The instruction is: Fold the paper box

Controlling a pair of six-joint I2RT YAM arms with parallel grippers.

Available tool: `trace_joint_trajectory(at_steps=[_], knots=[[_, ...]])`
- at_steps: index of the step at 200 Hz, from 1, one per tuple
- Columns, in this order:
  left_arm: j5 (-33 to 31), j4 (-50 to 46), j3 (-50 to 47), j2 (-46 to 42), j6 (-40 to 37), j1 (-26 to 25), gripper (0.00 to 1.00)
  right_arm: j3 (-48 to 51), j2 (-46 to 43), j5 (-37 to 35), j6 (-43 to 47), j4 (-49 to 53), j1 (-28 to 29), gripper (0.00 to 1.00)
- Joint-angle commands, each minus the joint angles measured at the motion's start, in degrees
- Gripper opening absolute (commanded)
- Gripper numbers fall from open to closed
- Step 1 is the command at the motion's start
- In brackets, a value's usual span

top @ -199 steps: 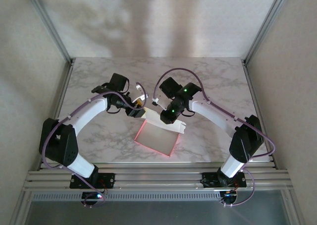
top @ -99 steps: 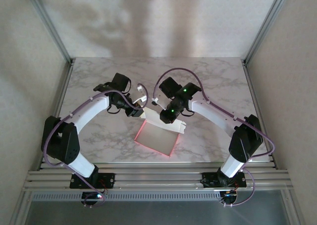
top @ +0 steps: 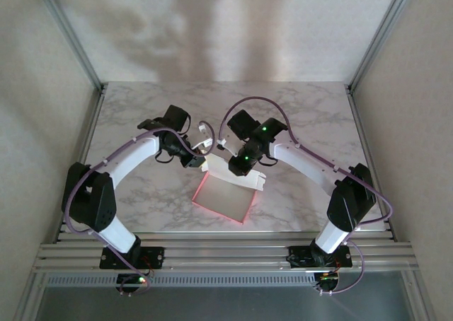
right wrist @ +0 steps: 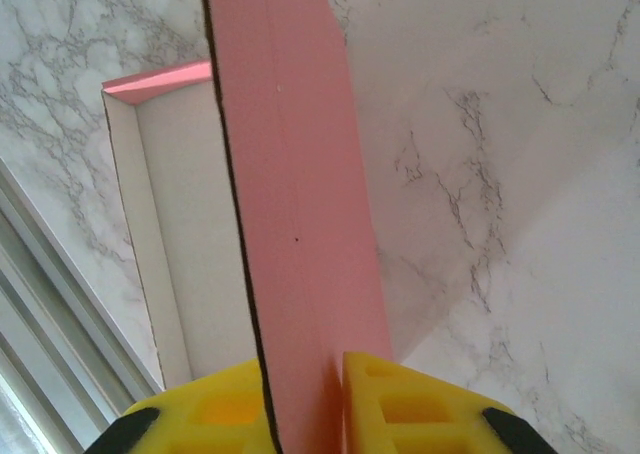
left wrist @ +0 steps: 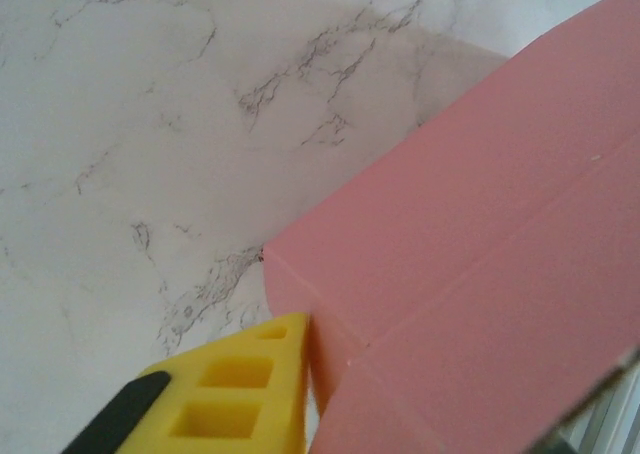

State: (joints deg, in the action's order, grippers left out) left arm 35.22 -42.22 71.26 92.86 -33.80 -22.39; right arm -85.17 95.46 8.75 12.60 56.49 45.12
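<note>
The right end effector [right wrist: 303, 399] is clamping the paper box [right wrist: 290, 174] wall upright; the left end effector [top: 196, 157] is closing around the end flap

The paper box [top: 225, 194] is pink outside and white inside. The desk [top: 311, 116] is white marble with grey veins. The right tool [right wrist: 300, 404] has yellow fingers [right wrist: 410, 399] with black edges. The right arm [top: 304, 162] is white and black, its cable [top: 255, 101] purple.

Soft overhead light leaves blotchy shadows on the back wall [top: 212, 31]. The paper box [top: 225, 194] casts a pink glow on the tabletop [top: 134, 109]. Wrist close-ups blur slightly.
</note>
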Motion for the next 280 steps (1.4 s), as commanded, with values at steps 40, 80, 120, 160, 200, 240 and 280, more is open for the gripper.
trace_joint_trajectory(at_steps=[40,80,120,160,200,240,280], knots=[[-3.18,1.27,0.90,1.71,10.04,-1.88,0.02,-0.14,0.49,-0.30,-2.68,-1.50,-0.36,0.17],[-7.45,9.84,-2.88,-3.06,17.34,-3.13,0.00,2.78,-3.05,-3.18,-8.12,-6.34,-0.39,0.26],[-11.98,14.09,-5.68,-7.07,22.20,-4.80,0.00,5.10,-6.96,-8.70,-14.17,-8.81,-1.94,0.43],[-13.55,14.88,-7.71,-9.38,24.33,-6.06,0.00,5.76,-11.36,-5.04,-17.22,-4.77,-6.40,0.63],[-15.13,14.38,-8.29,-8.51,24.25,-6.94,0.00,9.14,-15.94,0.63,-14.09,0.54,-10.80,0.66],[-15.52,13.07,-6.89,-6.91,22.49,-7.14,0.00,8.54,-15.83,-0.25,-8.29,4.99,-10.94,0.65],[-16.81,12.03,-6.08,-6.19,21.94,-7.29,0.00,7.96,-14.27,-3.52,-7.59,7.32,-10.98,0.58]])
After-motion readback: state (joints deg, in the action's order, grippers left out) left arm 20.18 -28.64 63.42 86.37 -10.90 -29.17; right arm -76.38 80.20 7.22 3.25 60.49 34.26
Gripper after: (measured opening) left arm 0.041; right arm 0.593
